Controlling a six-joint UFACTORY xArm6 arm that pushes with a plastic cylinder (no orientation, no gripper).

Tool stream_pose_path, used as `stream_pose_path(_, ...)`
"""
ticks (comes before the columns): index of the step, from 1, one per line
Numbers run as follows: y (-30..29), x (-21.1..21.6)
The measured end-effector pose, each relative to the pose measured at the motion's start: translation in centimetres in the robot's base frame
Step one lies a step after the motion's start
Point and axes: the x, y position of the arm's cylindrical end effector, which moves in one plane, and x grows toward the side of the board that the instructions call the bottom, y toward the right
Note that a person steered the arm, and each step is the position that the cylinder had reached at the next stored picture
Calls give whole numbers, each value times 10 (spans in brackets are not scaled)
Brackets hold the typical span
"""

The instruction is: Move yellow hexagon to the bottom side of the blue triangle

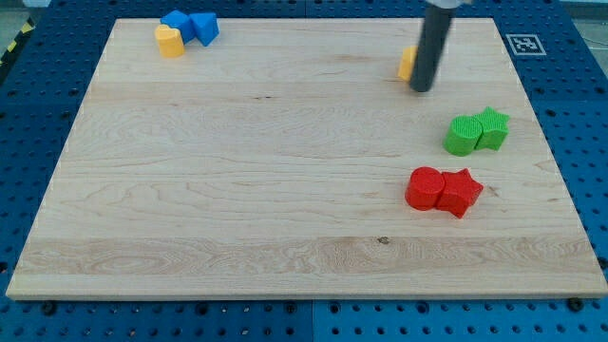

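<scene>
My tip [421, 89] rests on the board at the view's upper right. It is just right of a yellow block [407, 64], which is mostly hidden behind the rod, so I cannot make out its shape. At the view's top left are two blue blocks. The left one [176, 23] looks like a cube and the right one [205, 27] looks like the triangle. A second yellow block [169, 42], rounded in outline, touches the lower left of the blue cube. My tip is far to the right of this group.
A green round block [463, 137] and a green star [493, 128] sit together at the right. A red round block [425, 187] and a red star [461, 192] sit together below them. The wooden board [285, 190] lies on a blue perforated table.
</scene>
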Motion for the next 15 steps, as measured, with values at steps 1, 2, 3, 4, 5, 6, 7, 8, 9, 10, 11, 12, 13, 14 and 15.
stream_pose_path(1,48,0)
stream_pose_path(2,43,-22)
stream_pose_path(3,-23,-39)
stream_pose_path(4,-99,-40)
stream_pose_path(5,-154,-40)
stream_pose_path(6,-155,-40)
stream_pose_path(7,-129,-46)
stream_pose_path(8,-152,-51)
stream_pose_path(9,-218,-54)
stream_pose_path(10,-272,-54)
stream_pose_path(11,-283,-54)
stream_pose_path(12,-251,-55)
stream_pose_path(13,-240,-74)
stream_pose_path(14,-249,-95)
stream_pose_path(15,-270,-96)
